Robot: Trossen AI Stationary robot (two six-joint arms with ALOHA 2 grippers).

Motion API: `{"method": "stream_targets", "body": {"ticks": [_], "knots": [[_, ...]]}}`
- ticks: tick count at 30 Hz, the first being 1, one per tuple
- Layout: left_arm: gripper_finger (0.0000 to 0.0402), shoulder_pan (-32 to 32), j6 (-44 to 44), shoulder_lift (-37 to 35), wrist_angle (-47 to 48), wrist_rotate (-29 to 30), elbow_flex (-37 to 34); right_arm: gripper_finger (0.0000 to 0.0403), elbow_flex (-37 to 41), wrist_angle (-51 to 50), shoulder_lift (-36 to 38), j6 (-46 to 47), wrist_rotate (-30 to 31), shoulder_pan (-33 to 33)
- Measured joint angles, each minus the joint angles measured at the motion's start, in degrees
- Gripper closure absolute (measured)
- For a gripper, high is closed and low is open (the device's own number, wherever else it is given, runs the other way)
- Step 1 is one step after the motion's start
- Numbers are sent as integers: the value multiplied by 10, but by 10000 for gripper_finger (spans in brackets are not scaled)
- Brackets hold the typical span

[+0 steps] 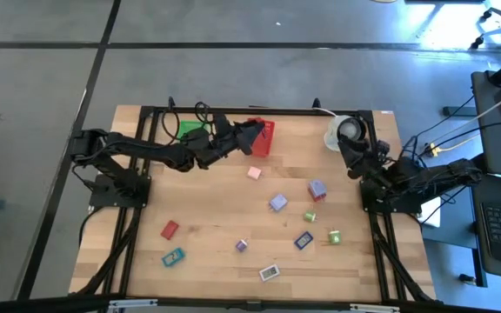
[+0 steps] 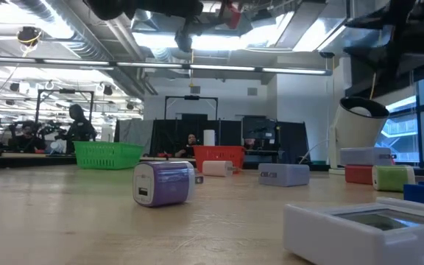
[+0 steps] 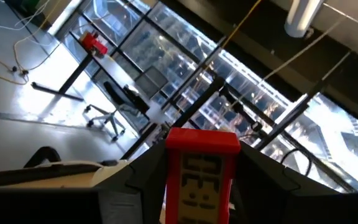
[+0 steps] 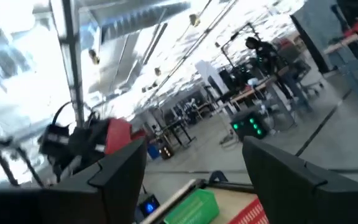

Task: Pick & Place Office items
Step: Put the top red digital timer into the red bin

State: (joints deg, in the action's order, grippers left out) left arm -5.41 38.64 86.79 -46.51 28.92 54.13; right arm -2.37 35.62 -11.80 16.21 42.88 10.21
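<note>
My left gripper [image 1: 249, 136] reaches over the red mesh basket [image 1: 265, 139] at the table's far edge, shut on a red office item with a pale display face [image 3: 202, 177]. From table height the item [image 2: 231, 12] shows high above the table. Other office items lie loose on the wood: a pink block [image 1: 254, 173], lavender blocks [image 1: 317, 189], a red piece [image 1: 170, 229], a teal piece [image 1: 173, 257], a white piece [image 1: 270, 273]. My right gripper [image 1: 352, 149] stands open beside the white cup [image 1: 341, 130], nothing between its fingers [image 4: 120, 177]. My left gripper pinches the red item by its two long sides [image 3: 174, 186] between its two fingers. The item's top end [image 3: 202, 140] sticks out beyond the fingertips. It is lifted clear of the table, above the red basket.
The green mesh basket [image 1: 190, 130] stands left of the red one, under my left arm. Green [image 1: 310, 216] and blue [image 1: 303, 240] items lie among the scattered pieces on the table's near right half. People and desks show in the room beyond the table.
</note>
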Motion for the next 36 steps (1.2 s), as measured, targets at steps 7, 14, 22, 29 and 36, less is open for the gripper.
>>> {"method": "stream_targets", "body": {"ticks": [7,14,22,29,36], "knots": [[244,-4,41,24,-60,2,0,133,-78,-7,-157,-53,-37,-8],[241,-3,67,25,-62,11,0,133,-184,-6,-335,-199,-17,-8],[240,-2,88,25,-67,24,0,133,-314,-5,-512,-318,-28,-29],[244,-2,89,25,-67,26,0,133,-412,-5,-617,-305,-71,-56],[241,1,88,25,-67,18,0,133,-464,-5,-681,-318,-79,-75]]}}
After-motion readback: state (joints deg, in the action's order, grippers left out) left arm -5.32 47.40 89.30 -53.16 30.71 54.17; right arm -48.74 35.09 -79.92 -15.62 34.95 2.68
